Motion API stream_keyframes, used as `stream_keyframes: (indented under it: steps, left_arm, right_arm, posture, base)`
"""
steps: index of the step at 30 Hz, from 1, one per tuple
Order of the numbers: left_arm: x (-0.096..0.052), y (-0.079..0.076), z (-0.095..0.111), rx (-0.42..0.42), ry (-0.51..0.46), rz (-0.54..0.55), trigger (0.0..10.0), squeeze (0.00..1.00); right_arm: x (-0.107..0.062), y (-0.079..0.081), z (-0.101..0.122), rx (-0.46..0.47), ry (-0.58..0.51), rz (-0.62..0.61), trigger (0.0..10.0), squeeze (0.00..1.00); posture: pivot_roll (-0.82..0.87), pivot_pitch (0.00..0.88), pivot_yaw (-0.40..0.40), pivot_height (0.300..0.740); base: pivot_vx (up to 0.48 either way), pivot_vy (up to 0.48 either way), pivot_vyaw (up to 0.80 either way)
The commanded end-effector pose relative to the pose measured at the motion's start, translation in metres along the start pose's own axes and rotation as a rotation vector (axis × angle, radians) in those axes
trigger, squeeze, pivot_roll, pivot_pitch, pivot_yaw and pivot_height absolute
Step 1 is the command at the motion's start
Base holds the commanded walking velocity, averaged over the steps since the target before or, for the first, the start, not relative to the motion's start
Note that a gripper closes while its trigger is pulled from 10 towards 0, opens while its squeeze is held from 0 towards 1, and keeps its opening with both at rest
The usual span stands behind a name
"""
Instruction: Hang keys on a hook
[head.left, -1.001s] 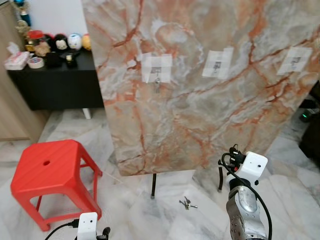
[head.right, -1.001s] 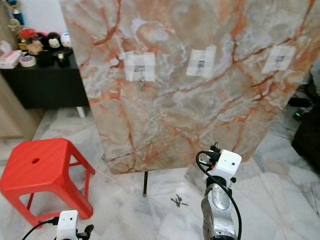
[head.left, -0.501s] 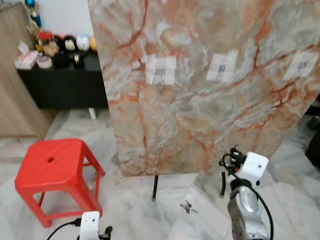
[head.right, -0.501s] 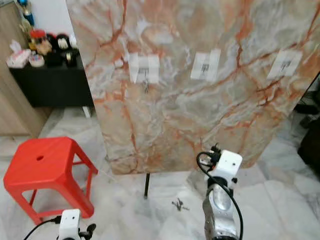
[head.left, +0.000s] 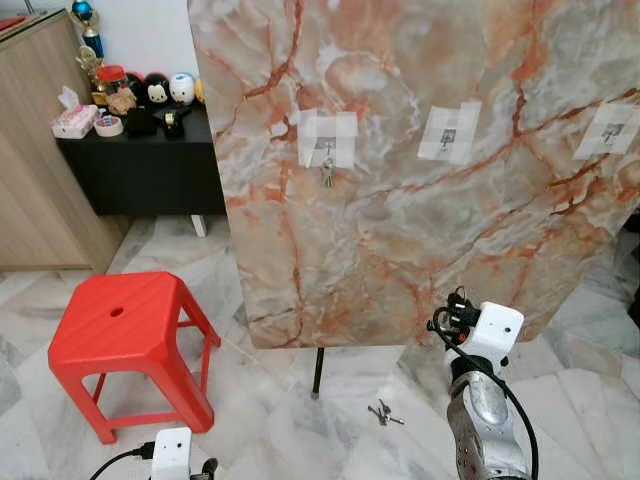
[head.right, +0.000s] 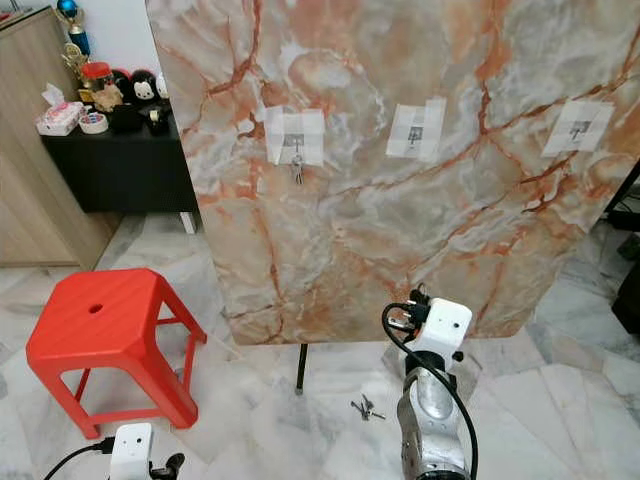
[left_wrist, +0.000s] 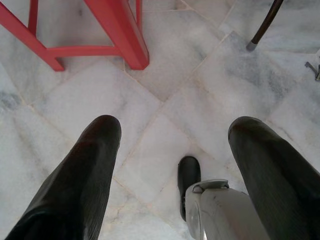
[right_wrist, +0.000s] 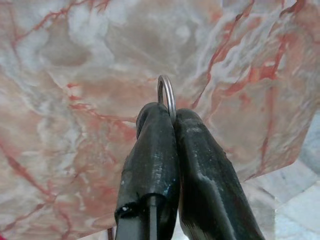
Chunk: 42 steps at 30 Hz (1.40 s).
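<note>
1. Pinching tight, the right gripper (right_wrist: 172, 117) has its two black fingers (right_wrist: 150, 150) pressed together on a silver key ring (right_wrist: 166, 95). The ring sticks up past the tips, so I think it is held that way to slip over a hook.
2. Any keys on that ring are hidden behind the fingers, so I cannot tell how many there are.
3. The right arm (head.left: 485, 400) is raised in front of the marble board (head.left: 420, 230), so the ring points at the board.
4. The board has three taped patches. The left hook (head.left: 327, 148) already has keys (head.left: 327, 175) hanging from it. The middle hook (head.left: 448, 135) and the right hook (head.left: 609, 130) look free, so one of them is likely the goal.
5. More keys, the loose keys (head.left: 383, 413), lie on the floor (head.left: 280, 400) near the board's thin black leg (head.left: 318, 372).
6. The left gripper (left_wrist: 175, 165) hangs low and idle with its fingers wide apart and holding nothing, still well above the floor.
7. A red stool (head.left: 125, 340) stands to the left, well apart from the board.
</note>
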<state>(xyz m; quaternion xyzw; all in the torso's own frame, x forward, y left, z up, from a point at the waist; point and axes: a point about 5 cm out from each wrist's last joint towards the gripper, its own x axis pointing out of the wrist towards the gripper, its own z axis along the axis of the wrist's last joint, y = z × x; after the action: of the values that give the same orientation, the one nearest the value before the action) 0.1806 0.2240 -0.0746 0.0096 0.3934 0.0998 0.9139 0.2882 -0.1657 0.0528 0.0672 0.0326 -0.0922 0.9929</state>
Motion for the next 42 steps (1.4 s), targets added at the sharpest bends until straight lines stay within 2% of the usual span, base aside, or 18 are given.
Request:
stream_keyframes:
  steps: [1,7,42]
  left_arm:
    - [-0.0006,-0.0009,-0.0032,-0.012,0.016,-0.002,10.0,0.00]
    - [-0.0006,-0.0016,-0.0033,-0.017,0.015,-0.005,10.0,0.00]
    - [-0.0012,-0.0030,-0.0052,-0.010,0.019,-0.007,10.0,0.00]
  right_arm:
    - [0.0016,0.0010,0.0078,-0.030,-0.047,0.005,10.0,0.00]
    - [0.0018,0.0002,0.0065,-0.025,-0.034,-0.001,10.0,0.00]
    - [0.0015,0.0012,0.0055,-0.024,-0.026,0.002,10.0,0.00]
  posture:
    - [-0.02,0.000,-0.060,0.740]
    - [-0.02,0.000,-0.063,0.740]
    - [-0.02,0.000,-0.068,0.740]
  base:
    - [0.000,0.000,0.00]
    - [0.040,0.000,0.00]
    - [0.295,0.000,0.00]
